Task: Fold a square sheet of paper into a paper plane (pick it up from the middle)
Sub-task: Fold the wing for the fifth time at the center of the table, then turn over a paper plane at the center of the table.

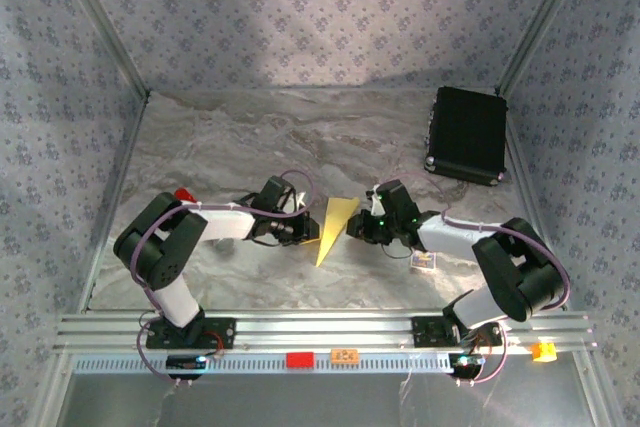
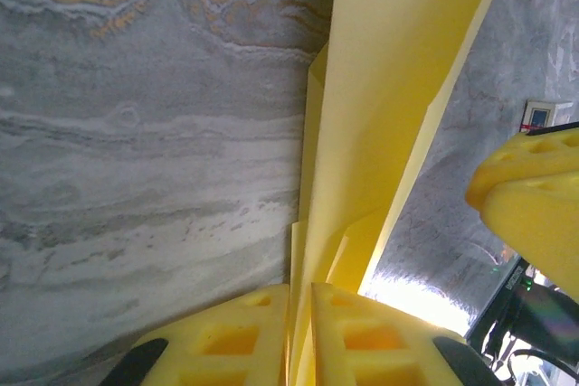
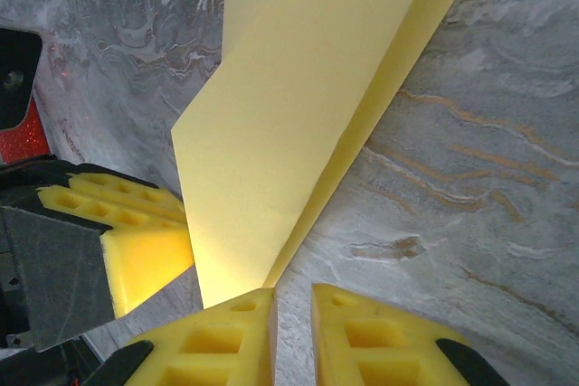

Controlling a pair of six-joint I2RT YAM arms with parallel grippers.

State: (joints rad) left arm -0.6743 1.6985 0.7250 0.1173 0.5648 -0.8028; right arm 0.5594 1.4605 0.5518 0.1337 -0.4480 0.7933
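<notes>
L gripper point(image 2: 300, 291): nearly closed, loosely around edge of paper plane point(image 1: 335, 225).
R gripper point(image 3: 294, 294): nearly closed, slim gap, nothing in it.
Plane: on table point(image 1: 300, 137) btwn my grippers.
Around: black case point(image 1: 468, 134) far right, lid down; card point(image 1: 425, 262) by my R arm.

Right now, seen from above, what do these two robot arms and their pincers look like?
The left arm and right arm each have chunky black joints, white links and thin lilac cables looping alongside. The left pincer and right pincer match: two blocky yellow fingers with square hollows and black trim.
</notes>
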